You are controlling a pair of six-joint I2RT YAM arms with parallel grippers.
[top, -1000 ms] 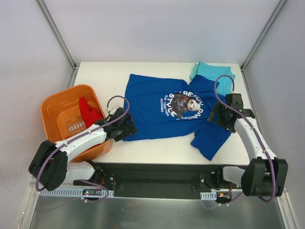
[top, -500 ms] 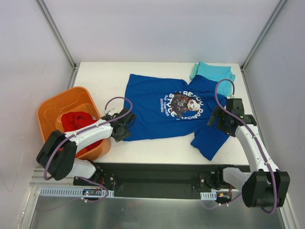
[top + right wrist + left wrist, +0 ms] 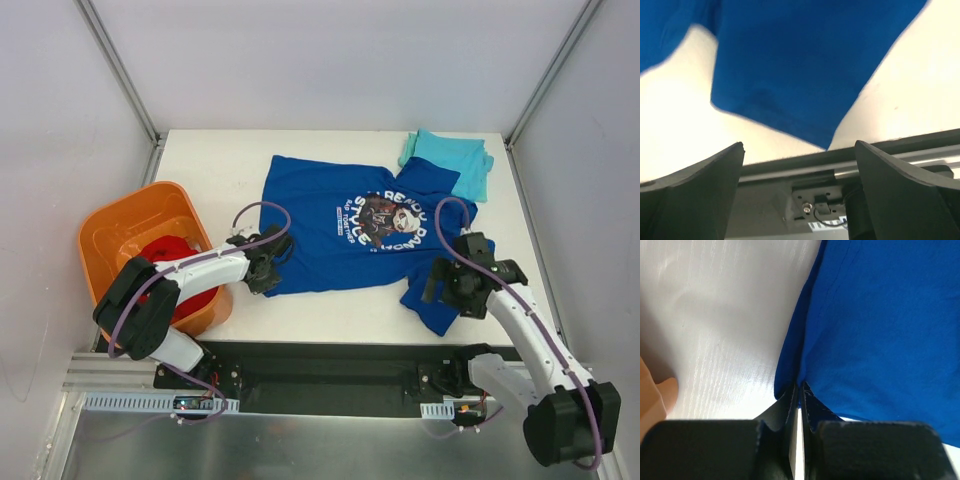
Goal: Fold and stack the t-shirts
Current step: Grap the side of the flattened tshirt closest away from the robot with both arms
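A royal blue t-shirt [image 3: 320, 235] with a white-lettered chest graphic lies spread flat on the white table. My left gripper [image 3: 268, 265] sits at the shirt's near-left corner. In the left wrist view the left gripper [image 3: 799, 389] is shut, pinching a fold of the blue t-shirt [image 3: 880, 330] at its hem. My right gripper [image 3: 440, 285] hovers open over the blue shirt's right sleeve by the table's front edge. The right wrist view shows the right gripper [image 3: 799, 145] wide apart with the blue sleeve [image 3: 790, 60] beyond it. A folded light teal shirt [image 3: 452, 155] lies at the back right. A red shirt [image 3: 165, 255] is in the tub.
An orange plastic tub [image 3: 110, 215] stands at the table's left, close to my left arm. The table's front edge and a black rail [image 3: 880, 145] lie just below the right gripper. Grey walls enclose the table on three sides.
The left gripper has closed on the blue shirt's near-left hem. The right arm has moved toward the front edge, over the sleeve. The tub has shifted slightly and the red shirt has dropped lower in it.
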